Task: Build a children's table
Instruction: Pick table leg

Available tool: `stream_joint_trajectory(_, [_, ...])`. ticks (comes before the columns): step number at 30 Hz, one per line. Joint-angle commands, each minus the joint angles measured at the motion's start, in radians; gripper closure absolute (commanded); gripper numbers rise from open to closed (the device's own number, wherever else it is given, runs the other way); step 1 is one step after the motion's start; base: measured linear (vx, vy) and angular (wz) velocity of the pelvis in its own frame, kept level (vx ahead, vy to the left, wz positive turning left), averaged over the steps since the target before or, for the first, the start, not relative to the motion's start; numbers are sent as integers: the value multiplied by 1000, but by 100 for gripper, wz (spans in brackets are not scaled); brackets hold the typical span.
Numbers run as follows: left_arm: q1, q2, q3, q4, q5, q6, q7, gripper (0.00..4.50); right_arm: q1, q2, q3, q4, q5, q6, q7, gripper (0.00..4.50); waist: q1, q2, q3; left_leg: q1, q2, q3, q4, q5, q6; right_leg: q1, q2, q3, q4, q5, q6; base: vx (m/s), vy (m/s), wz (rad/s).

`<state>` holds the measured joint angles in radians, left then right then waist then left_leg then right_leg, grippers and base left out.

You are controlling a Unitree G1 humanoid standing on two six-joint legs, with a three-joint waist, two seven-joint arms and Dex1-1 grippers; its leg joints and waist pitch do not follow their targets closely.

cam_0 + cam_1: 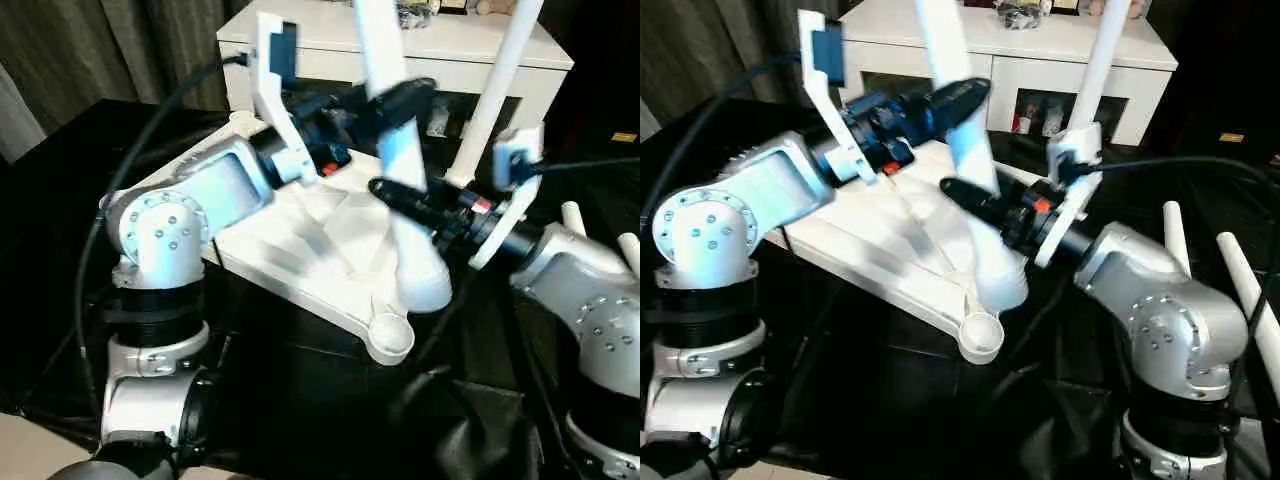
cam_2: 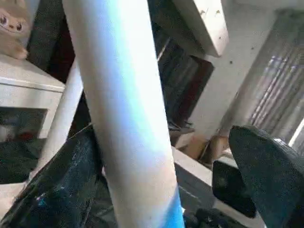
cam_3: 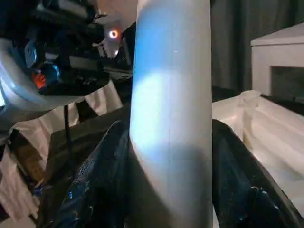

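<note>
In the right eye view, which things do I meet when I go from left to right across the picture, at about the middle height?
Left arm's silver elbow joint → upside-down white table top → leg held by the right gripper → right gripper → right arm's silver elbow joint → two loose legs at the edge.

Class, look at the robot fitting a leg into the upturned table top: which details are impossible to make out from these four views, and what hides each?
- Near leg: top cut off by the left eye view's upper edge.
- Its foot in the table top: seating unclear, blurred.
- Left gripper: one finger apart from the leg; contact of the other unclear.
- Far leg: base hidden by the right wrist.
</note>
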<state>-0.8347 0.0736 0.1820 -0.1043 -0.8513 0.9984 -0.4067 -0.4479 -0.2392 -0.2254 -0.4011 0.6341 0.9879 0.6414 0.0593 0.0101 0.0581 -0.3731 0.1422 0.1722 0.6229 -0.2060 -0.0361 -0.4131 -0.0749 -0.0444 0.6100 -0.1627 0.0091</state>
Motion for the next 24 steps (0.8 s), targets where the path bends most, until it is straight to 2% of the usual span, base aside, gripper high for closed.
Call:
stream_joint_trajectory(1, [-16,-3,-8,-2,-10,14,12,0,6,-14,22,-14,3,-23,-3,271,3,-13,-67,5,63,-24,-75,-122,19,53,-62,41,-79,-316,-177,0,0,0])
stream_joint_trajectory(3, [-17,-1,-12,3,-11,19,22,0,9,-21,37,-16,-2,-32,-10,271,2,-12,-68,4,62,-25,-75,-120,17,54,-62,41,-79,-303,-181,0,0,0])
stream_joint_trajectory(5, [-21,2,-22,15,11,9,42,0,13,-41,81,-23,-59,-74,-24,271,3,-12,-66,4,63,-25,-76,-130,11,53,-61,41,-81,-315,-175,0,0,0])
stream_joint_trajectory(6, [-27,0,-23,38,41,2,78,0,14,-54,129,-29,-129,-125,-47,271,1,-12,-64,4,63,-25,-78,-141,-1,52,-61,41,-83,-334,-163,0,0,0])
stream_joint_trajectory(8, [-37,-7,-14,73,77,-7,131,0,13,-53,178,-25,-200,-182,-82,271,-1,-11,-64,4,62,-25,-78,-157,-9,50,-62,42,-86,-362,-148,0,0,0])
stream_joint_trajectory(10, [-56,-27,19,128,110,-21,212,0,6,-54,268,-7,-351,-303,-158,271,-4,-11,-64,5,60,-27,-79,-176,-21,50,-61,42,-89,-391,-124,0,0,0])
stream_joint_trajectory(12, [-69,-48,54,159,109,-25,270,0,0,-35,302,11,-415,-371,-215,271,-6,-10,-65,4,59,-28,-79,-176,-26,49,-61,41,-89,-382,-123,0,0,0])
stream_joint_trajectory(13, [-75,-56,70,174,109,-27,297,0,-7,-31,322,25,-458,-402,-257,271,-7,-10,-65,4,58,-28,-78,-176,-27,48,-62,41,-88,-371,-131,0,0,0])
stream_joint_trajectory(14, [-75,-56,70,174,109,-27,297,0,-7,-31,322,25,-458,-402,-257,271,-7,-10,-65,4,58,-28,-78,-176,-27,48,-62,41,-88,-371,-131,0,0,0])
stream_joint_trajectory(16, [-82,-63,89,213,131,-34,365,0,-20,-20,370,57,-552,-475,-349,271,-7,-8,-67,3,60,-29,-78,-163,-17,49,-59,42,-82,-315,-149,0,0,0])
stream_joint_trajectory(17, [-83,-63,89,220,137,-34,374,18,-23,-17,382,66,-580,-498,-370,271,-10,-10,-68,2,57,-27,-77,-161,-15,50,-56,41,-81,-295,-157,0,0,0])
stream_joint_trajectory(18, [-83,-63,89,220,137,-34,374,29,-23,-17,382,66,-580,-498,-370,271,-9,-10,-70,0,58,-27,-76,-145,-8,53,-58,42,-77,-261,-166,0,0,0])
stream_joint_trajectory(19, [-82,-66,90,222,157,-50,397,36,-32,-12,409,83,-629,-512,-410,271,-8,-10,-73,-1,58,-26,-73,-124,4,53,-58,42,-73,-219,-179,0,0,0])
stream_joint_trajectory(20, [-82,-67,90,221,158,-52,398,36,-33,-10,413,87,-638,-514,-416,271,-8,-10,-73,-1,58,-26,-73,-124,4,53,-58,42,-73,-219,-179,0,0,0])
stream_joint_trajectory(21, [-83,-73,95,220,164,-57,412,36,-36,-3,430,103,-661,-521,-432,271,-8,-7,-75,-3,59,-26,-69,-82,25,55,-57,42,-65,-149,-201,0,0,0])
stream_joint_trajectory(22, [-83,-76,99,218,172,-65,424,39,-39,-2,445,116,-697,-540,-453,271,-8,-11,-74,-4,59,-25,-68,-74,37,56,-58,41,-64,-128,-212,0,0,0])
stream_joint_trajectory(23, [-84,-77,100,218,173,-68,427,39,-40,-1,448,120,-705,-545,-458,271,-7,-10,-74,-4,60,-25,-68,-71,39,56,-60,41,-63,-126,-217,0,0,0])
stream_joint_trajectory(24, [-85,-76,100,218,177,-72,430,70,-42,2,450,126,-715,-549,-467,271,-8,-8,-74,-4,59,-24,-68,-78,44,57,-58,41,-64,-131,-222,0,0,0])
